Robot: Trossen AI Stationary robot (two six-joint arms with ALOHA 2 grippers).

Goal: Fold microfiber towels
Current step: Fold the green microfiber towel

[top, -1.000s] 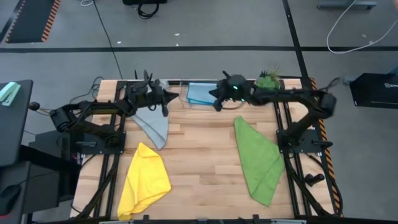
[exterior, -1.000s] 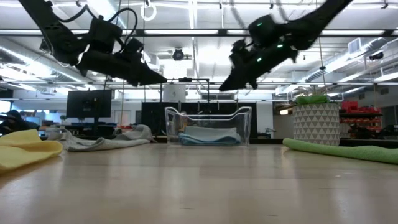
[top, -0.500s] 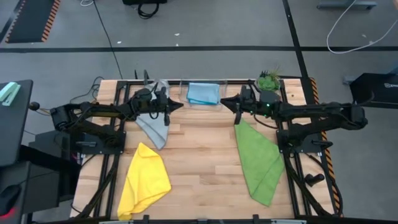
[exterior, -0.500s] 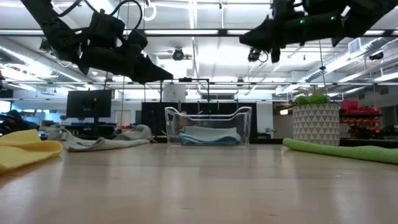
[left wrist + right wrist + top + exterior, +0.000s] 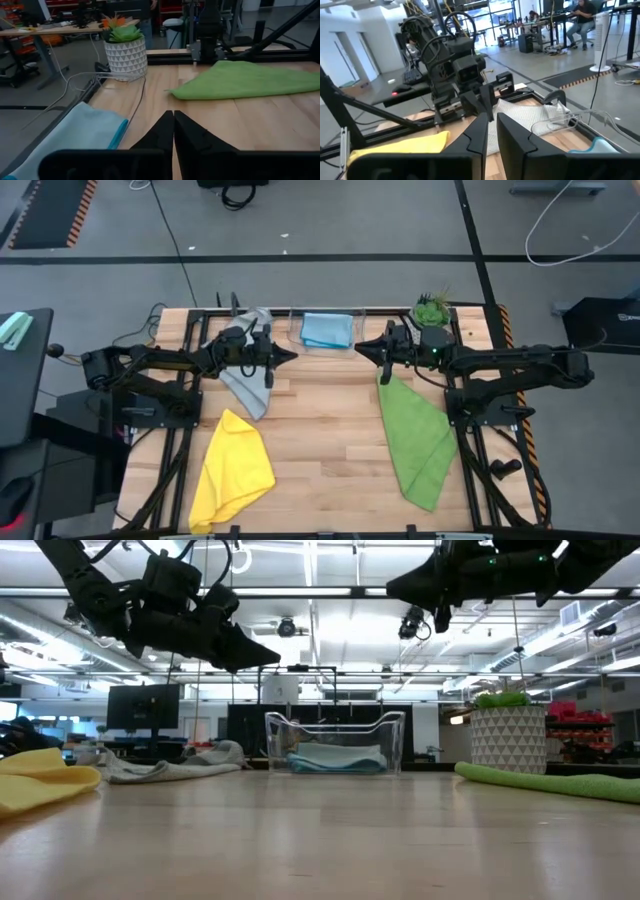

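Progress looks like 1 of 4: the light blue towel (image 5: 327, 330) lies folded in the clear bin (image 5: 335, 743) at the table's (image 5: 320, 450) far edge. The grey towel (image 5: 247, 385), yellow towel (image 5: 233, 470) and green towel (image 5: 415, 435) lie loose and unfolded. The left gripper (image 5: 290, 356) hovers shut and empty; the right gripper (image 5: 362, 346) hovers with its fingers slightly apart, also empty.

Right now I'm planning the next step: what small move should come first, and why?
Probably lower the right gripper onto the green towel: it hangs empty above that towel's far corner, and the towel lies unfolded, while the blue towel already sits in the clear bin.
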